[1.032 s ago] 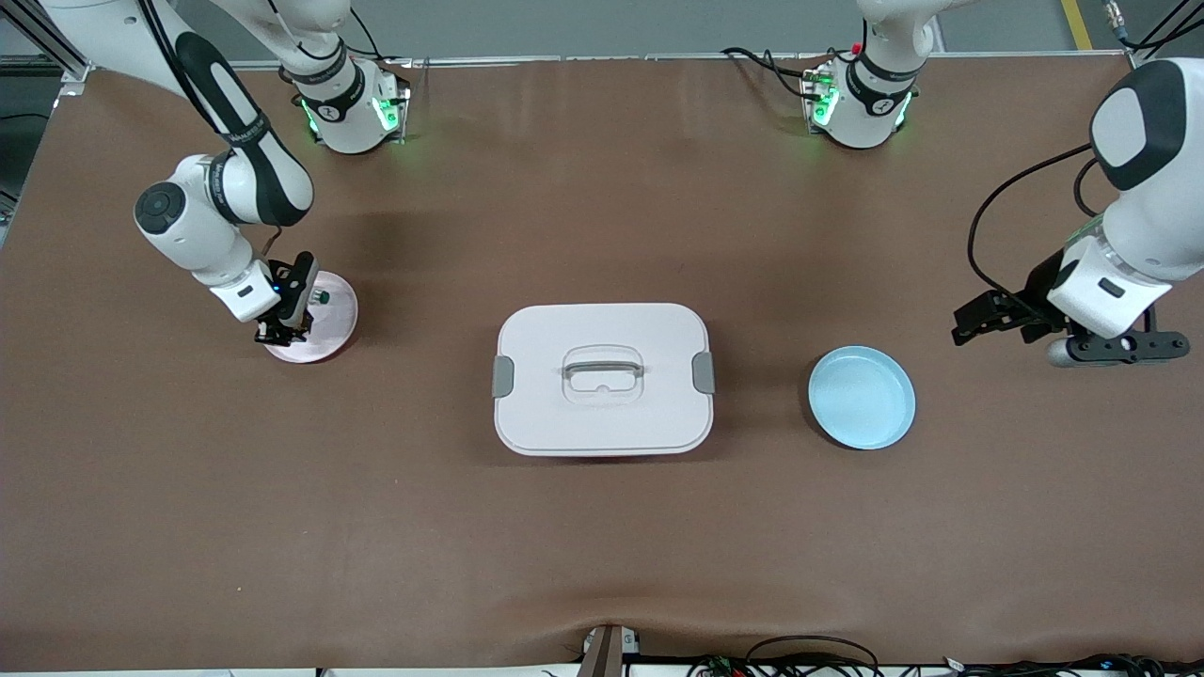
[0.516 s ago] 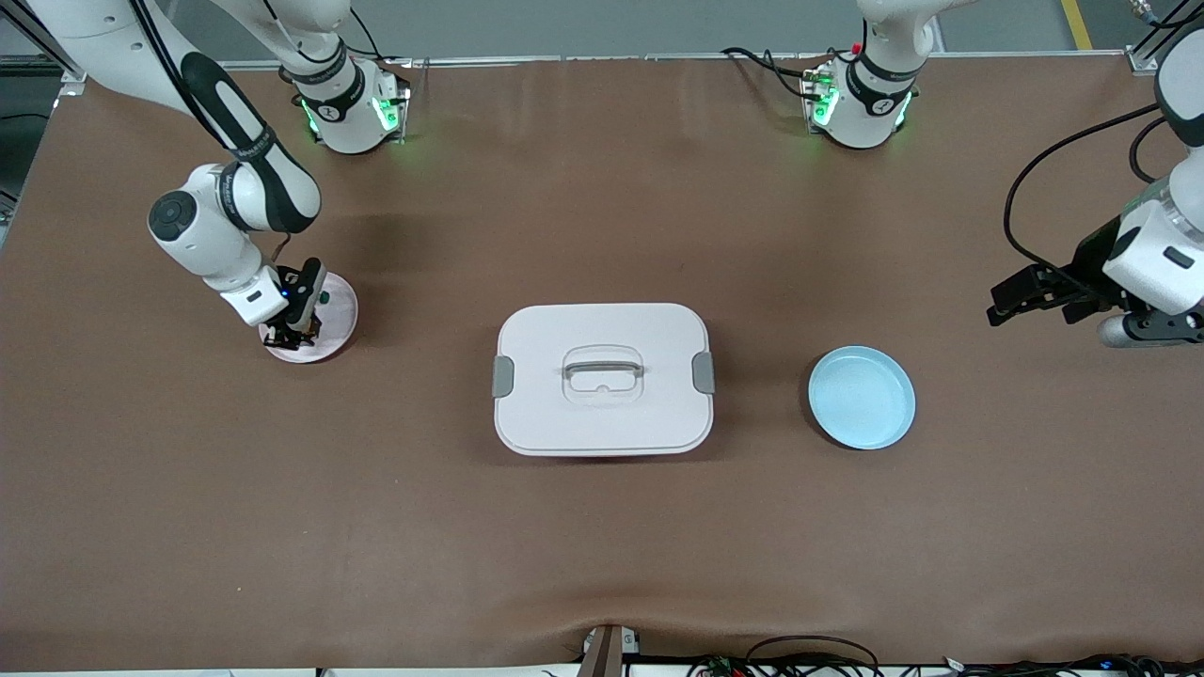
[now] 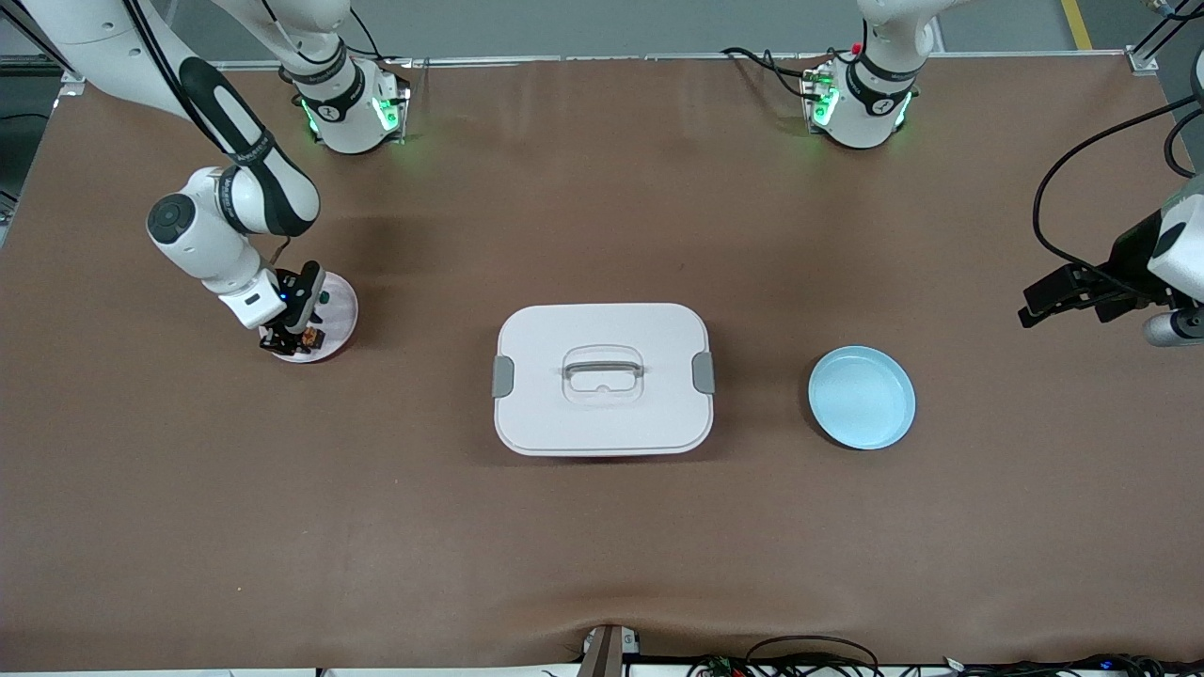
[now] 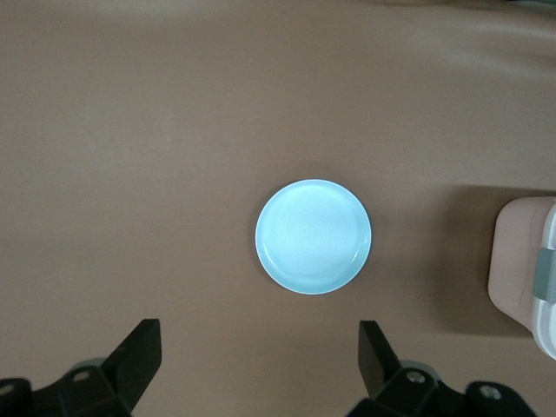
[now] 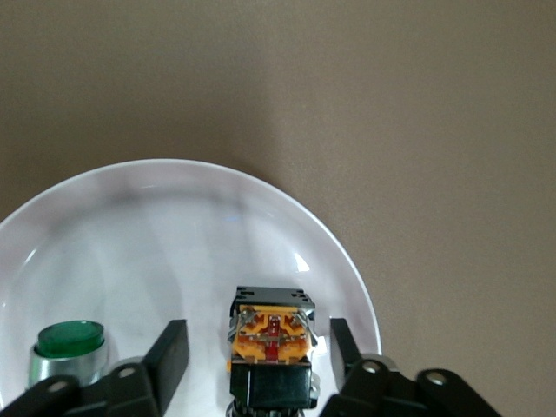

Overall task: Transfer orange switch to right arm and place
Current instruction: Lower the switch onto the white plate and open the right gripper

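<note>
Right end effector (image 5: pixel 252 365) stands low over the pink plate (image 3: pixel 340 299), and its two fingers (image 5: pixel 169 352) are apart, one on each side of the orange switch (image 5: pixel 271 334), without pressing it. The switch sits on the plate between them, with its orange part turned up to the wrist camera, so I judge that the fingers are opened to let it rest there and that the placing is almost finished. Just beside the switch on the same plate lies a small piece with a green tip (image 5: pixel 69 340); the fingers do not touch it. The plate is on the bench (image 3: pixel 602 545) toward the right arm's end, well apart from the white lidded box (image 3: pixel 602 378), which stands in the middle.

Left end effector (image 3: pixel 1058 299) waits in the air over bare bench at the left arm's end, its fingers (image 4: pixel 139 360) wide apart and holding nothing. This fits an arm that has no more part in the work. Between it and the box lies the blue plate (image 3: pixel 862 397), which is empty and is seen whole from the left wrist camera.

What is left, as I judge, is only a straight lift of the right arm, so that the fingers do not knock the switch or the green piece.
</note>
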### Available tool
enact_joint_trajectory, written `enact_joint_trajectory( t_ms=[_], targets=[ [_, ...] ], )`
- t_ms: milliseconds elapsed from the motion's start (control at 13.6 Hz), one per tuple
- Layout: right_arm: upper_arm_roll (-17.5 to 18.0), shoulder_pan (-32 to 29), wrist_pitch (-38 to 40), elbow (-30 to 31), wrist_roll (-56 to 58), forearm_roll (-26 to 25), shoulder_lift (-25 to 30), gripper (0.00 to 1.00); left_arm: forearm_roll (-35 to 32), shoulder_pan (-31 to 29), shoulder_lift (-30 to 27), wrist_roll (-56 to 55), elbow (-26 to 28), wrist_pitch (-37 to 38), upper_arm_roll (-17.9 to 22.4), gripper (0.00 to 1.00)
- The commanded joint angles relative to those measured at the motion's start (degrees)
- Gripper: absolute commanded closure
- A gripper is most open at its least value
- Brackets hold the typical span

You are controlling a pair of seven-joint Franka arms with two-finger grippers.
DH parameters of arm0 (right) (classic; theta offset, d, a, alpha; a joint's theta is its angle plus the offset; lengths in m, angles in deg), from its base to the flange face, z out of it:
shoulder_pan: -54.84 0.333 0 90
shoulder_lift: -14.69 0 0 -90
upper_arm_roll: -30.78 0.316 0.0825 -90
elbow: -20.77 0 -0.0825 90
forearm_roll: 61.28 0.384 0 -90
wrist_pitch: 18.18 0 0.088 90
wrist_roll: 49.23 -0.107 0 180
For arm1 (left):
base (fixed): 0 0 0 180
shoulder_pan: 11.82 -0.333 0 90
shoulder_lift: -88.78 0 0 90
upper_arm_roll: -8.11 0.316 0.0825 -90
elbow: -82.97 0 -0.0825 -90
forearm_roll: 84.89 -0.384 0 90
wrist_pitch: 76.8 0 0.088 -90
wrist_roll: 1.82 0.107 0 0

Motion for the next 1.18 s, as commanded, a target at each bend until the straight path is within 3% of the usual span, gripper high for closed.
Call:
enact_joint_trajectory(
  t_ms=[0,442,663,811,958,1105],
  targets=[
    [0.75,-1.20,1.15,-0.15,-0.93,-0.73,1.00,0.00,-0.98,-0.62,-0.33,1.09,-0.99,1.25,-0.33,0.00],
    [1.01,-0.76,18.44,-6.20,-4.80,-0.73,6.45,0.00,-0.90,0.42,-0.24,1.01,-1.17,1.25,0.54,0.00],
    [1.28,0.11,26.61,-10.16,-7.60,-0.73,11.09,0.00,-0.90,11.46,-0.32,0.66,-1.08,1.25,11.41,0.00],
    [1.10,-0.06,37.74,-16.11,-10.85,-0.81,12.52,0.00,-0.90,18.15,-0.41,0.13,-1.17,1.25,17.66,0.00],
    [0.84,-0.76,50.14,-24.98,-12.18,-1.08,12.08,0.00,-0.90,22.56,-0.50,0.13,-1.17,1.25,22.06,0.00],
    [0.84,-1.03,55.97,-30.28,-12.19,-2.47,12.25,0.00,-0.90,25.90,-0.94,0.30,-1.00,1.43,25.32,0.00]
  ],
)
